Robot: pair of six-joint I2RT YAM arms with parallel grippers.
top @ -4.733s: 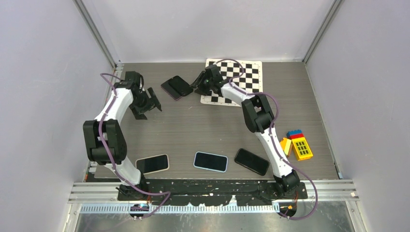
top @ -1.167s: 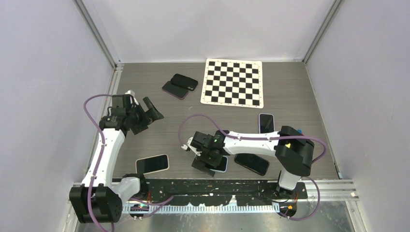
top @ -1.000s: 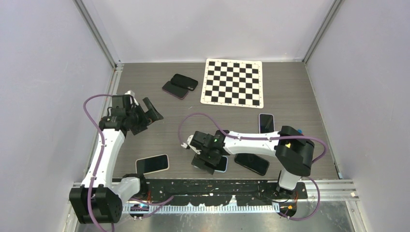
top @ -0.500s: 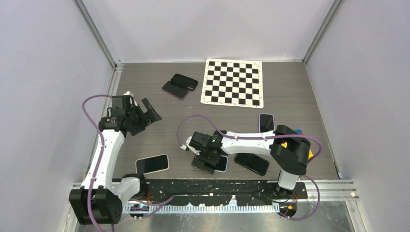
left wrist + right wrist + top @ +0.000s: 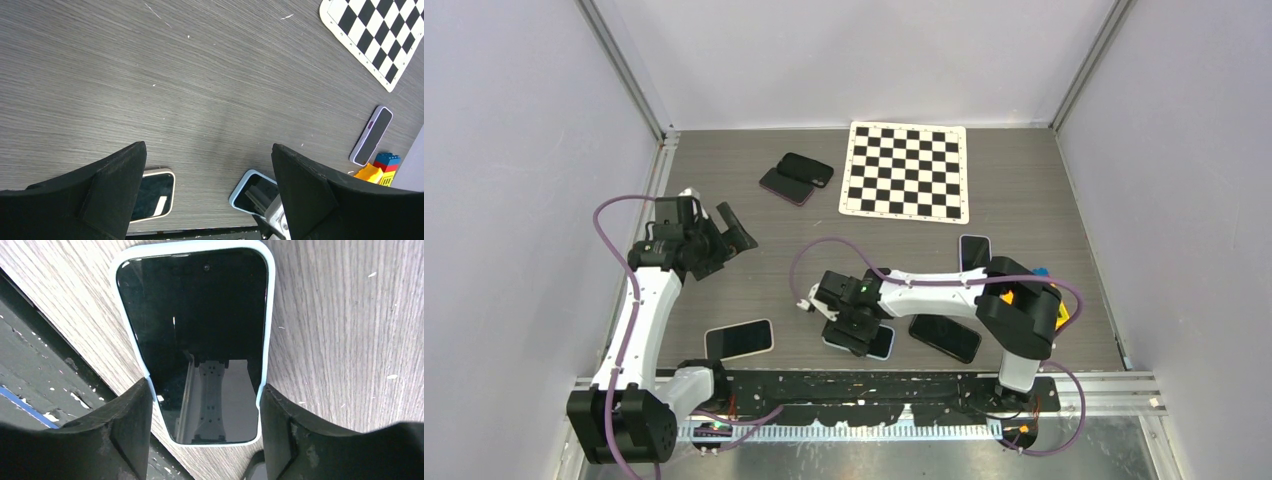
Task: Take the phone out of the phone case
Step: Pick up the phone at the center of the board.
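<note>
**Right gripper astride the cased phone at the near edge of the tabletop**

Nearest the arm bases, the right gripper (image 5: 204, 390) straddles the phone (image 5: 195, 315), which lies screen-up in its pale blue phone case (image 5: 269, 325). The jaws are spread to the case's width, one finger at each long edge; contact looks likely, but whether they press I cannot tell. For a good grip I would clamp the case rim only, low on the sides and clear of the glass, and keep it square so it cannot twist toward the black phone (image 5: 945, 334) just beside it. Farther in, the left gripper (image 5: 207, 150) hangs wide apart over bare tabletop (image 5: 824, 230) with nothing in it. It would probably have to come across and peel a corner of the case. The chessboard (image 5: 908, 170) lies at the far side, well apart.
</note>
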